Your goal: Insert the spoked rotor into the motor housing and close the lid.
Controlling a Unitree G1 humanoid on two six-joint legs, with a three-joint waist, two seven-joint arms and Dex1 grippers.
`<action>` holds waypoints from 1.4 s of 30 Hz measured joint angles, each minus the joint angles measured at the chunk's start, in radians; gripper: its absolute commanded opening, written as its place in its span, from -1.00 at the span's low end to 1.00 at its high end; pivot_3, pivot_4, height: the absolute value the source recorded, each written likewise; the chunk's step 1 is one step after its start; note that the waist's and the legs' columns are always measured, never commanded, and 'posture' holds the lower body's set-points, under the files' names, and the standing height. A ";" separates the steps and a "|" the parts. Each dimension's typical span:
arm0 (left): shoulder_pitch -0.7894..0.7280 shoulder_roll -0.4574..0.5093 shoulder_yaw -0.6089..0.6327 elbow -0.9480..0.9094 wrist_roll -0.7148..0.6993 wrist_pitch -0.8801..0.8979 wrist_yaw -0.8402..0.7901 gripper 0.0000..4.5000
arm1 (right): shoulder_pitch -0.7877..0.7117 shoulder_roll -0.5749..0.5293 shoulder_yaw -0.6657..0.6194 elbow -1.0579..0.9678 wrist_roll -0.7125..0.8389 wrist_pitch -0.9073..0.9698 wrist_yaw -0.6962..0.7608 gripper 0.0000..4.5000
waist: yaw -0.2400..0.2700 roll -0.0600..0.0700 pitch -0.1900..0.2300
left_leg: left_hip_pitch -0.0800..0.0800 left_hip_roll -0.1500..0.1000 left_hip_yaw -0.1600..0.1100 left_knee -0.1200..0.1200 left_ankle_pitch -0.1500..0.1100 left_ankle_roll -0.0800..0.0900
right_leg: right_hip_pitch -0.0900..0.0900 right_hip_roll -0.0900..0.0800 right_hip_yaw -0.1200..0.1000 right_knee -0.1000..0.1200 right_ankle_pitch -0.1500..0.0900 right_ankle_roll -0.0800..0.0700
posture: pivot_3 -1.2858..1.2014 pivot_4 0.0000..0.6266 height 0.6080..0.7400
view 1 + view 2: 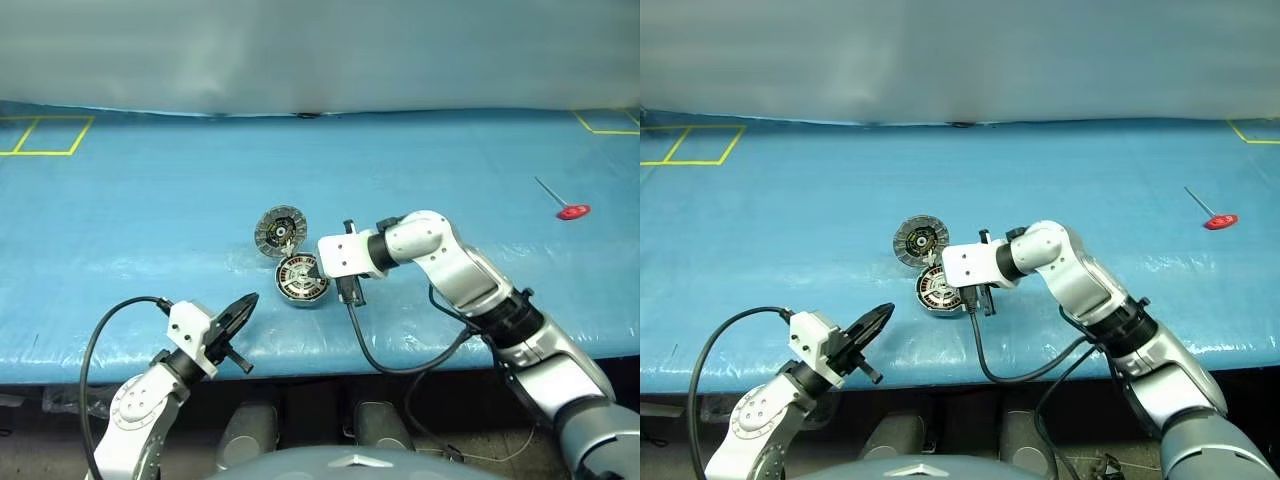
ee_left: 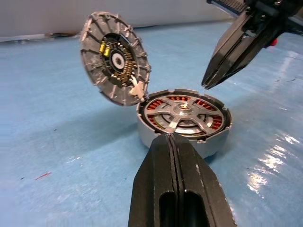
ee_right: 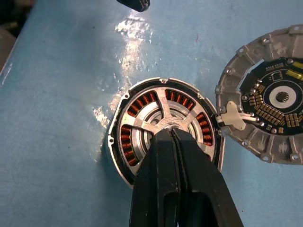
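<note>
The motor housing (image 1: 301,279) lies on the blue table, its ring of copper coils facing up. In it sits the spoked rotor (image 3: 140,126), with its silver spokes and hub over the coils. The lid (image 1: 279,231) stands tilted open beside the housing, dark inner face showing, joined to it by a small white piece. My right gripper (image 3: 171,131) is shut and empty, its tip just above the rotor's hub. My left gripper (image 1: 249,300) is shut and empty, low near the table's front edge and apart from the housing, pointing at it.
A red-handled tool (image 1: 573,211) lies far right on the table (image 1: 150,210). Yellow tape outlines (image 1: 45,135) mark the far left and far right corners. A black cable (image 1: 400,366) hangs from my right wrist over the front edge.
</note>
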 measured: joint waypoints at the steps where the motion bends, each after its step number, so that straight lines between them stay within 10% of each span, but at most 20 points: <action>1: 0.003 0.007 0.015 -0.002 -0.008 0.001 0.000 -0.99 | 0.057 0.011 -0.044 -0.030 0.032 0.018 -0.029 -1.00 | 0.003 0.000 0.000 | 0.000 0.000 0.000 0.000 0.000 0.000 | 0.000 0.000 0.000 0.000 0.000 -0.001 | 0.03 -0.52 1.00; 13: 0.004 0.060 0.140 -0.019 -0.089 0.018 -0.021 -0.99 | 0.513 0.173 -0.321 -0.150 0.247 0.038 -0.329 -1.00 | 0.006 0.000 0.000 | 0.001 0.001 0.001 0.001 0.000 -0.001 | 0.000 0.002 0.000 0.001 -0.003 0.003 | 0.03 -0.52 1.00; 42: -0.726 0.184 0.257 0.611 -0.341 0.430 -0.177 -0.99 | 0.567 0.295 -0.265 0.027 0.264 -0.269 -0.455 -1.00 | -0.001 0.000 0.000 | 0.005 -0.001 0.001 0.001 0.001 -0.001 | 0.004 0.008 0.000 0.002 0.003 0.008 | 0.03 -0.52 1.00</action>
